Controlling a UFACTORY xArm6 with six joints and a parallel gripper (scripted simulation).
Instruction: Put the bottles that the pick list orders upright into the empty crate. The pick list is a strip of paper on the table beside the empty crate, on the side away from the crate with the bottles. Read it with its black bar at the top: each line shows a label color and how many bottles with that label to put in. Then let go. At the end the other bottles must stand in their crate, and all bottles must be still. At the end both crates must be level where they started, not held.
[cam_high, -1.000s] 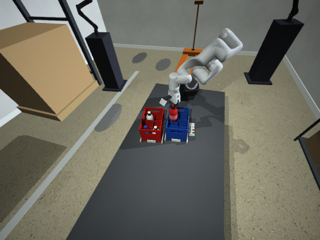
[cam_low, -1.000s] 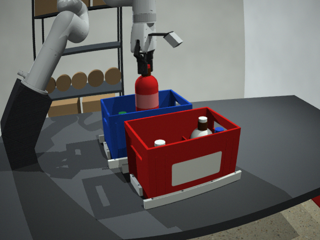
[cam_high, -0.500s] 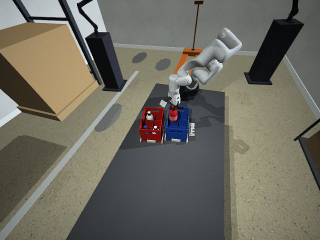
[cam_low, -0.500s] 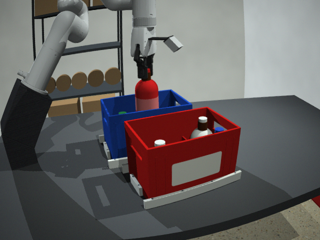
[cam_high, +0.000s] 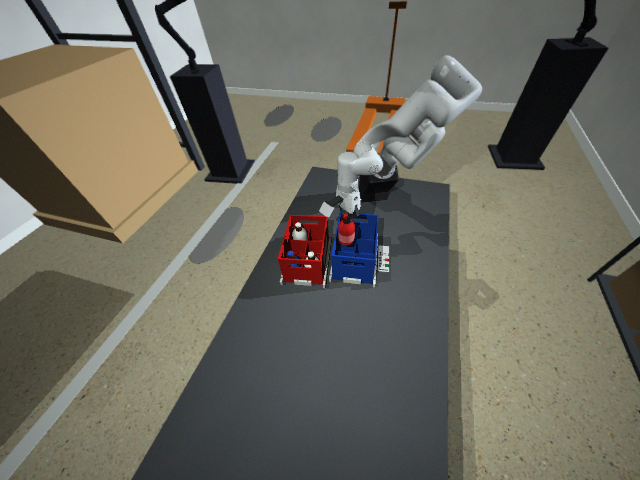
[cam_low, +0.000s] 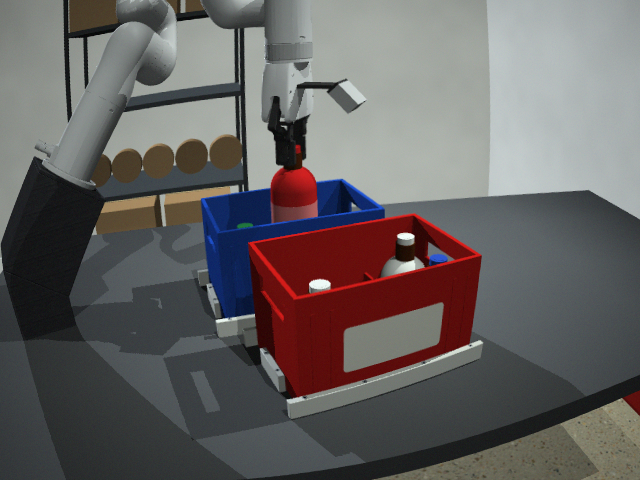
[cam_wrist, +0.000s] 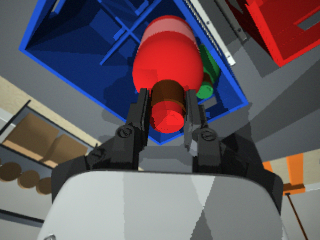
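My gripper (cam_low: 289, 149) is shut on the neck of a red bottle (cam_low: 293, 193) with a red cap. The bottle hangs upright, its lower part inside the blue crate (cam_low: 289, 242), over the near left compartment. In the wrist view the red bottle (cam_wrist: 167, 62) sits between my fingers, with a green-capped bottle (cam_wrist: 206, 82) beside it in the blue crate (cam_wrist: 120, 55). The red crate (cam_low: 372, 304) holds a white-capped bottle (cam_low: 319, 285), a brown-necked white bottle (cam_low: 403, 255) and a blue-capped bottle (cam_low: 438, 259). The pick list (cam_high: 383, 259) lies to the right of the blue crate (cam_high: 355, 249).
The two crates stand side by side on white bases on the dark table (cam_high: 320, 361). The arm's base (cam_high: 379, 180) is just behind them. Black pillars (cam_high: 209, 121) and a large cardboard box (cam_high: 82, 134) stand off the table.
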